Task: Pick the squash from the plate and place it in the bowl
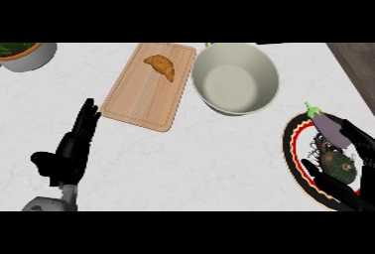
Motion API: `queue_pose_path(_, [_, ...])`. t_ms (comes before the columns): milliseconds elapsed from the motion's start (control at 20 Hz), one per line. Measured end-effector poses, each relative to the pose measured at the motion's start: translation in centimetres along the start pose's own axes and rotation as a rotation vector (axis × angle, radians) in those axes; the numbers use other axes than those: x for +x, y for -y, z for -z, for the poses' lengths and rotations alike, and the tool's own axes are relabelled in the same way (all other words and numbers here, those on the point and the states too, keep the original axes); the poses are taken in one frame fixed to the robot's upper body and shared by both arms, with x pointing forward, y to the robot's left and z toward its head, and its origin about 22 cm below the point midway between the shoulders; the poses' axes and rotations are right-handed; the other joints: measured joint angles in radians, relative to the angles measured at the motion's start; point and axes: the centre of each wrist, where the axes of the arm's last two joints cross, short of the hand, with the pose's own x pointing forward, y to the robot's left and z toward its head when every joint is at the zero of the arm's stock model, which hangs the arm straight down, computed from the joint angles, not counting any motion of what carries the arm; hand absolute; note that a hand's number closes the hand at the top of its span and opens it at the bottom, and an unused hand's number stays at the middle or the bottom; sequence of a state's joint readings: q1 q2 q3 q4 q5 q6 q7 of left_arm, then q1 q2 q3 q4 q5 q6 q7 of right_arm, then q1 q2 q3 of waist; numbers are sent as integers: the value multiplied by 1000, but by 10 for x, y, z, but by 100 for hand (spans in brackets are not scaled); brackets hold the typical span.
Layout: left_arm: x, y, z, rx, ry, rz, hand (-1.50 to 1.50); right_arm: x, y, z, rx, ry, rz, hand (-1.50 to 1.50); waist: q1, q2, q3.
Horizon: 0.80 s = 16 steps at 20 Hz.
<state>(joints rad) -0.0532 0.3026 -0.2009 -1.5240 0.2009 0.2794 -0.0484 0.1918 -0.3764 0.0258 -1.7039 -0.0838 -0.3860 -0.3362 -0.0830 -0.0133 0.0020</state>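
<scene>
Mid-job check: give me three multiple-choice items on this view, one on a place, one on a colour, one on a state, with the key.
1. Where is the croissant?
A. in the bowl
B. on the cutting board
C. on the plate

2. What colour is the eggplant?
A. purple
B. yellow
C. white

3. What is in the bowl?
A. the squash
B. the croissant
C. nothing

Key: 1 B, it lies on the cutting board. 2 A, a purple body with a green stem, on the plate. 3 C, its inside shows bare; the squash lies on the plate between the fingers of the right robot hand.
</scene>
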Motion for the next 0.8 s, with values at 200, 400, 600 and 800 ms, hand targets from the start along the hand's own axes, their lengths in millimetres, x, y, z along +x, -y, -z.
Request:
queue_pose_path(200, [12, 16, 6, -47, 5, -8, 0, 10, 30, -29, -111, 67, -64, -150, 32, 5, -1])
queue_pose_path(400, [17, 21, 13, -67, 5, -7, 0, 41, 63, -37, -160, 23, -182, -150, 49, 9, -3])
queue_pose_path(600, [24, 26, 12, -86, 14, -3, 0, 67, 85, -34, -159, -65, -250, -150, 65, 11, -3])
queue_pose_path(800, [24, 23, 18, -91, 17, -2, 0, 90, 93, -26, -110, -183, -274, -150, 73, 13, -4])
